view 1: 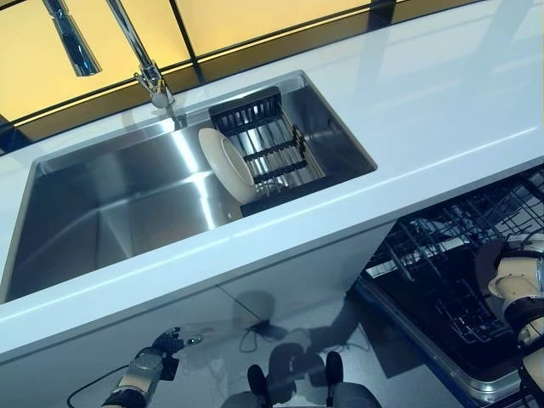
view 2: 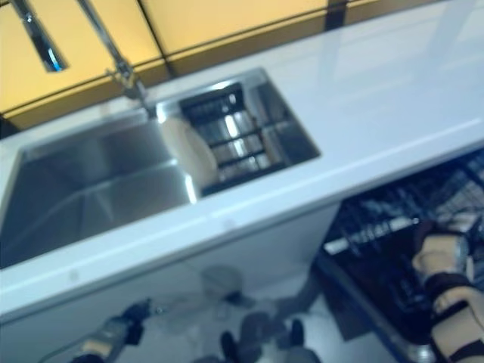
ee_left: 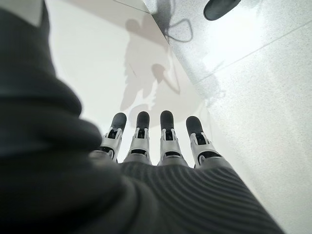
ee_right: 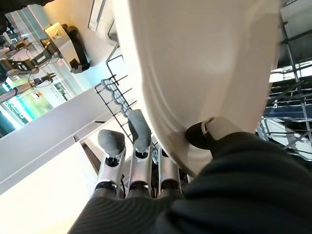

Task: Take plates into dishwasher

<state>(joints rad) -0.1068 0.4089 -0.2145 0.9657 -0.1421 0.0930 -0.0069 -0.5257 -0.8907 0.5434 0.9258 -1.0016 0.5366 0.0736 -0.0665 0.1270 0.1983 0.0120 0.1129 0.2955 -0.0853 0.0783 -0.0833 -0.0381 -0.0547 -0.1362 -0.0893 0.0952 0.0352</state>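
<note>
A white plate (ee_right: pixel 204 63) fills the right wrist view, pinched at its rim between my right hand's (ee_right: pixel 141 161) thumb and its fingers behind. That right hand (view 1: pixel 518 280) is down over the pulled-out dishwasher rack (view 1: pixel 442 255), whose dark wires (ee_right: pixel 292 92) show just past the plate. A second white plate (view 1: pixel 225 161) stands on edge against the black drying rack (view 1: pixel 263 144) in the sink (view 1: pixel 127 195). My left hand (view 1: pixel 161 347) hangs low in front of the white cabinet, with straight fingers (ee_left: pixel 165 141) and nothing in it.
A white counter (view 1: pixel 442 93) runs around the steel sink, with a chrome tap (view 1: pixel 140 59) behind it. The open dishwasher door (view 1: pixel 425 340) juts out at the lower right. White cabinet fronts (view 1: pixel 170 314) lie below the counter.
</note>
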